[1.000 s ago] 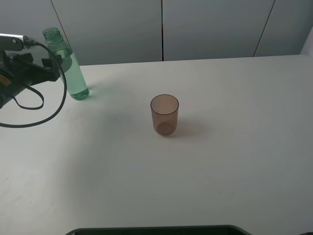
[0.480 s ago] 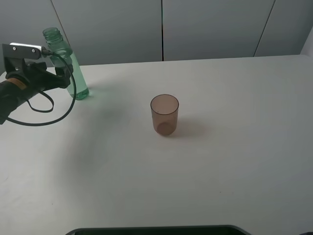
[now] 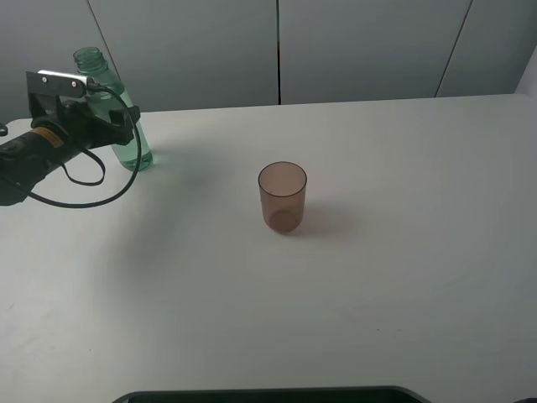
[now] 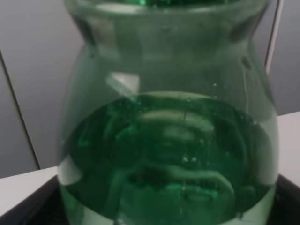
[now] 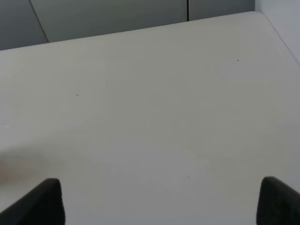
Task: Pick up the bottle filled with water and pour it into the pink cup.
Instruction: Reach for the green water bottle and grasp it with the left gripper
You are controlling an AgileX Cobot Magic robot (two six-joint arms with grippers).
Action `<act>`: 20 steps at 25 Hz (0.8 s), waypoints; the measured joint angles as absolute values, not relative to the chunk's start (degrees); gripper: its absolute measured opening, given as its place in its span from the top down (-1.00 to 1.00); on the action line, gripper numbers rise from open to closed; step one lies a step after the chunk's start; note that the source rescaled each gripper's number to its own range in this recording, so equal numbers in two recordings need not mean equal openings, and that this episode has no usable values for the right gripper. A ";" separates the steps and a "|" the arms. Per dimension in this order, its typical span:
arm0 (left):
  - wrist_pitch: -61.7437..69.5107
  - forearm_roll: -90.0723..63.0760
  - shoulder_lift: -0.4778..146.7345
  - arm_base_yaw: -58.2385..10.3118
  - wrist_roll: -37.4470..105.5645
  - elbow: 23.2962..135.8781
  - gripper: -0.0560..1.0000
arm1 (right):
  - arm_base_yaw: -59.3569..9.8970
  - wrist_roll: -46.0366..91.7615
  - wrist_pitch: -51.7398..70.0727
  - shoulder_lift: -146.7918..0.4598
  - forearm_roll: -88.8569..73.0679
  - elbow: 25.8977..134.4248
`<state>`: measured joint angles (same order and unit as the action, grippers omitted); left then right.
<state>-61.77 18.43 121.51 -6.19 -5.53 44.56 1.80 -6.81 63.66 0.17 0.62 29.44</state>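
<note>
One bottle (image 3: 139, 152) inside left end effector (image 3: 120, 128)

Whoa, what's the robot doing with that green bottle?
The left claw is wide open right at the green bottle, which stands upright on the table with water in it and isn't lifted. It looks ready to grab it. The pink cup waits in the middle of the table, looking empty. The right claw is open over the table, holding nothing.
</note>
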 joint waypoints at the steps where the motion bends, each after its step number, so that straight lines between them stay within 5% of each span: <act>1: -61.77 18.54 122.13 -6.19 -5.57 45.11 -1.00 | 1.80 -6.81 63.66 0.17 0.62 29.44; 18: -61.77 22.70 125.28 -6.19 -5.80 48.39 -0.97 | 1.80 -6.81 63.66 0.17 0.62 29.44; 19: -61.77 22.70 125.28 -6.19 -5.80 48.47 -0.80 | 1.80 -6.81 63.66 0.17 0.62 29.44; 20: -61.77 22.56 125.28 -6.19 -5.80 48.47 -0.20 | 1.80 -6.81 63.66 0.17 0.62 29.44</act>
